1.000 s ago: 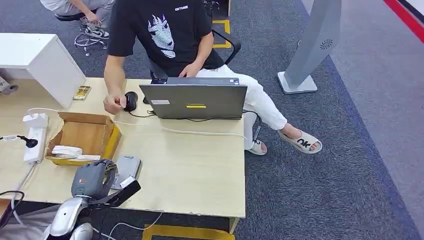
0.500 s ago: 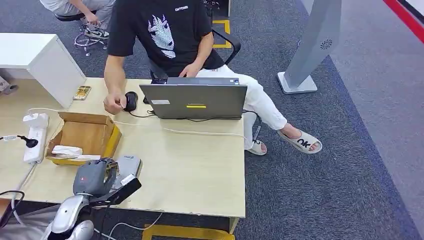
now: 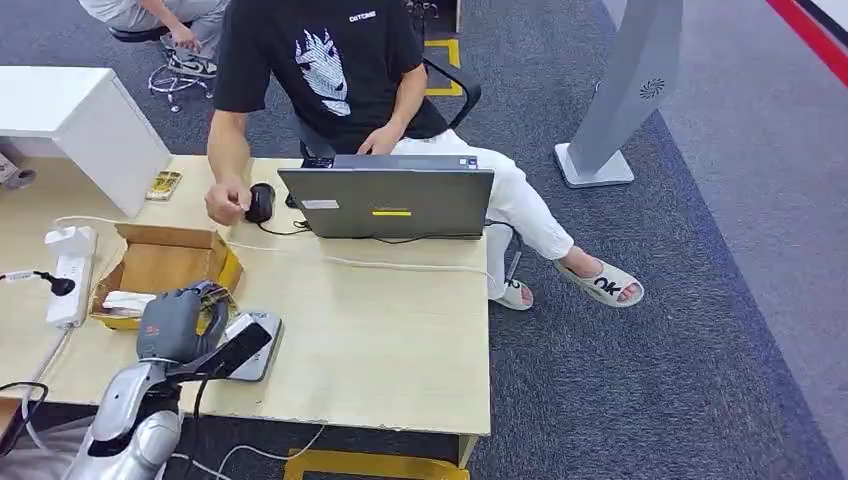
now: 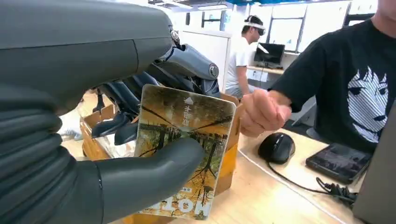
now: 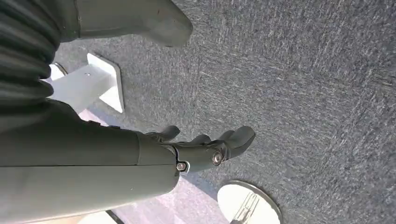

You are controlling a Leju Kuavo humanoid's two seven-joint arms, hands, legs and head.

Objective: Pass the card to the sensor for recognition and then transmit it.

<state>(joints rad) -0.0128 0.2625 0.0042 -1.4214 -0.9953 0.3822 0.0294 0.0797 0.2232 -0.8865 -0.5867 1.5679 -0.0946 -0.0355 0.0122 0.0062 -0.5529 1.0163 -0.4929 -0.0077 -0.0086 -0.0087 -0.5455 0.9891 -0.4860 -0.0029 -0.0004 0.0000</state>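
A: One card (image 4: 184, 154) is in play, pinched upright between the left hand's (image 3: 178, 322) thumb and its dark fingers (image 4: 122, 122), printed face toward the wrist camera.

B: Where does it sit relative to the sensor (image 3: 252, 342)?

A: From the head view the hand hovers over the near left part of the tabletop (image 3: 380, 330), between the box (image 3: 170, 272) and the grey sensor pad. The sensor lies just beside the hand, toward the robot's right, so the card probably needs to tip flat and cross that way.

B: And the right hand (image 5: 205, 149)?

A: It hangs over the carpet, fingers loosely curled around nothing, well apart. The left hand is plainly the nearer one. The person (image 3: 330, 70) sits beyond the laptop (image 3: 390, 202).
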